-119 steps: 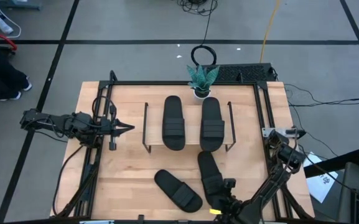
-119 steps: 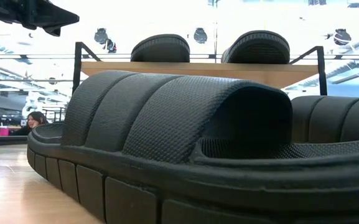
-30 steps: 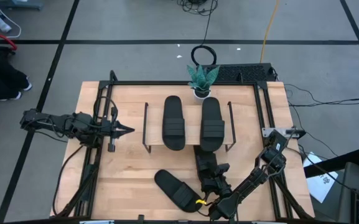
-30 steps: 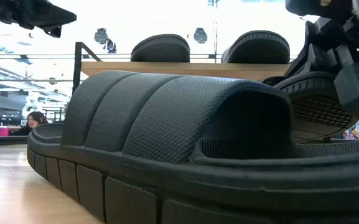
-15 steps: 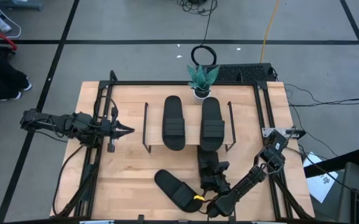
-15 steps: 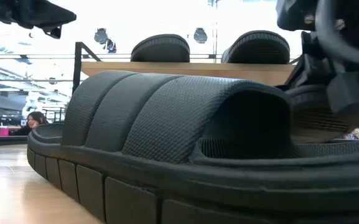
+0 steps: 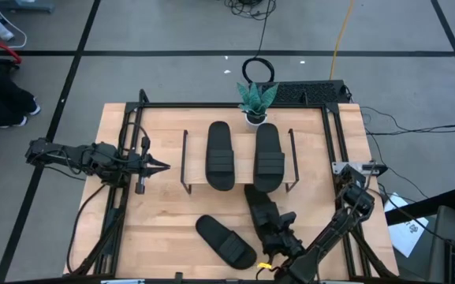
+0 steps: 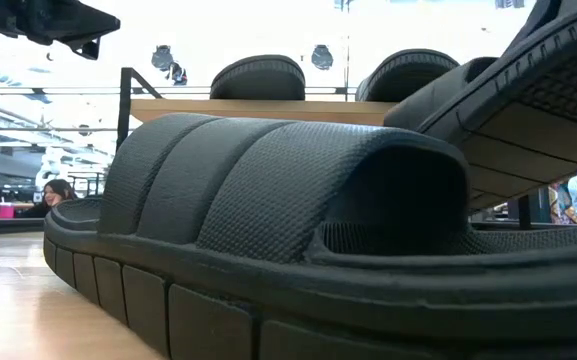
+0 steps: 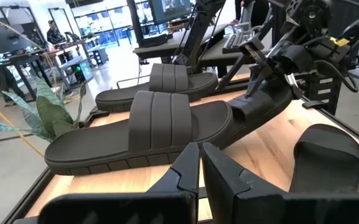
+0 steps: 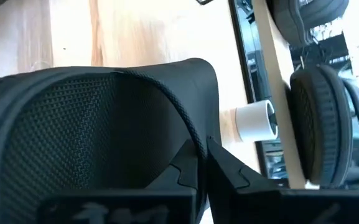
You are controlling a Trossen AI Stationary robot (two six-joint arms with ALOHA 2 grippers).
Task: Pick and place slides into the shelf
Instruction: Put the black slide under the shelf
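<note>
Black slide [image 7: 263, 218], lower centre, pinched by right pincer [image 7: 278, 243]: thin grip, may twist or snag shelf [image 7: 239, 184] edge. Left pincer [image 7: 158, 166] closed, empty, mid-left.

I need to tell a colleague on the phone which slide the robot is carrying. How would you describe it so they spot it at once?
Start at the shelf in the middle of the table, which has two slides on its board. Just in front of its right end, the right gripper is shut on the held slide. Unlike the loose slide lying flat beside it, this one is tilted, its toe raised away from the shelf.
</note>
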